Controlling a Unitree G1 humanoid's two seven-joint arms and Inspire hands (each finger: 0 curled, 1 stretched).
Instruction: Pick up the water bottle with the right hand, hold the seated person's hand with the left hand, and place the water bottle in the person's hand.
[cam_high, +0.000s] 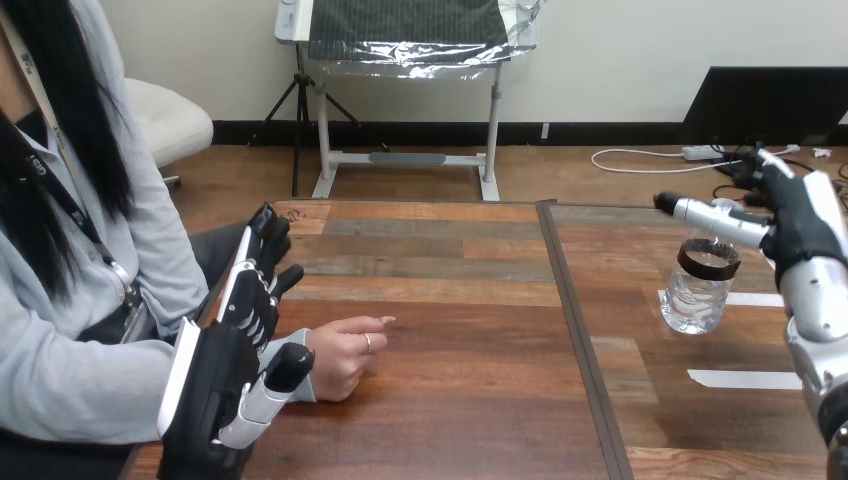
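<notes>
Lower left: the left hand is open, fingers straight and pointing up-frame, holding nothing. Its thumb is held well above the person's hand, which rests loosely curled on the table. Right of centre: the water bottle stands upright, ungrasped. Far right: the right hand is spread open above and beside it. Risk: closing high, near the cap, may tip the bottle.
</notes>
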